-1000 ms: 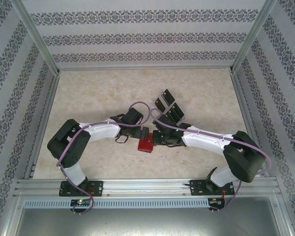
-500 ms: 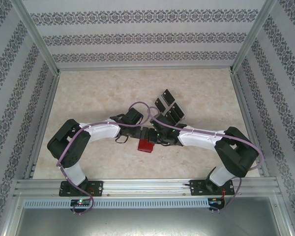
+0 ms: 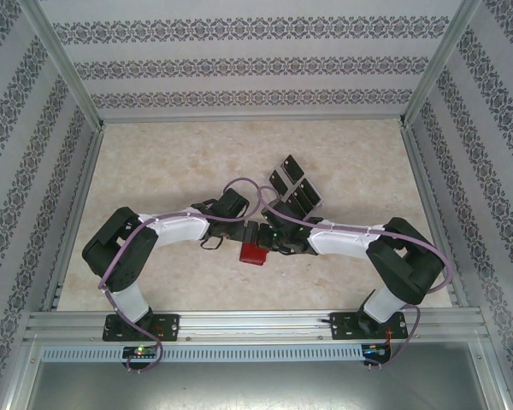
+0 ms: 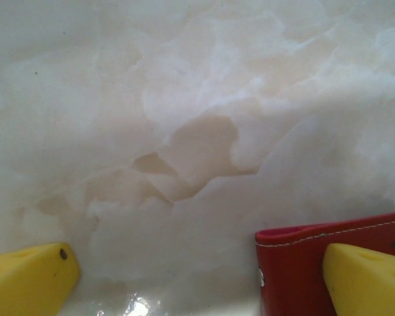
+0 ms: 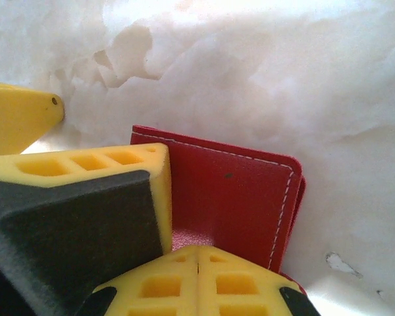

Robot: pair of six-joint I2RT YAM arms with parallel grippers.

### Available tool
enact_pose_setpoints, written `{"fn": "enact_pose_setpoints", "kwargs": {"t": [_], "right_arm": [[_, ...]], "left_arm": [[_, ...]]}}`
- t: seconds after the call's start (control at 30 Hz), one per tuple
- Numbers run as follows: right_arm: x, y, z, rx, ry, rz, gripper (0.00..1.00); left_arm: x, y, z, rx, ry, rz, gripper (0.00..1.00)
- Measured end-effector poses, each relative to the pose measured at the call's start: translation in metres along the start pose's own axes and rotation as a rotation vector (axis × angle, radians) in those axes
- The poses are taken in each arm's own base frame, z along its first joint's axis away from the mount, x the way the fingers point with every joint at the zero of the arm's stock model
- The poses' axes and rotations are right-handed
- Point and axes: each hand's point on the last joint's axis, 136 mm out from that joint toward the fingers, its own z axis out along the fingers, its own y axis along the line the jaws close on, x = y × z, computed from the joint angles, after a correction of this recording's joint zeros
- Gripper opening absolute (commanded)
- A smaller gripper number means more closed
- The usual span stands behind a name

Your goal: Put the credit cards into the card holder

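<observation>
The red card holder [image 3: 255, 253] lies closed on the marble table between both arms. My right gripper [image 3: 270, 239] is shut, its yellow fingertips [image 5: 178, 280] pressed together on the card holder's red cover [image 5: 230, 197]. My left gripper [image 3: 249, 231] stands wide open over the card holder's edge [image 4: 293, 270]. One yellow finger [image 4: 365, 280] rests on the red cover and the other finger [image 4: 26, 280] sits on bare table. Nothing is between its fingers. Several black credit cards [image 3: 295, 186] lie fanned out just beyond the grippers.
Aluminium frame rails [image 3: 77, 213] and patterned walls enclose the marble tabletop [image 3: 171, 162]. Purple cables [image 3: 239, 184] loop over both arms. In the right wrist view the left gripper's padded finger [image 5: 85, 204] crowds the card holder from the left.
The right arm has pulled in to the left, its elbow folding closer, and its gripper has edged toward the left gripper over the card holder. The left arm has stayed put.
</observation>
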Motion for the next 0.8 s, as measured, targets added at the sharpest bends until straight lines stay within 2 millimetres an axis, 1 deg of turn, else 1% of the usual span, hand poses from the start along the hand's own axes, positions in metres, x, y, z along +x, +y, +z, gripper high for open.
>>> {"fn": "enact_pose_setpoints", "kwargs": {"t": [0.3, 0.63, 0.8], "right_arm": [[0.0, 0.0, 0.002, -0.015, -0.011, 0.009, 0.0], [-0.002, 0.002, 0.004, -0.027, -0.018, 0.011, 0.0], [-0.002, 0.002, 0.004, -0.029, -0.02, 0.01, 0.0]], "left_arm": [[-0.001, 0.001, -0.004, -0.007, -0.005, -0.011, 1.0], [0.001, 0.01, -0.008, -0.032, 0.015, -0.029, 1.0], [0.006, 0.017, -0.014, -0.04, 0.006, -0.035, 1.0]]}}
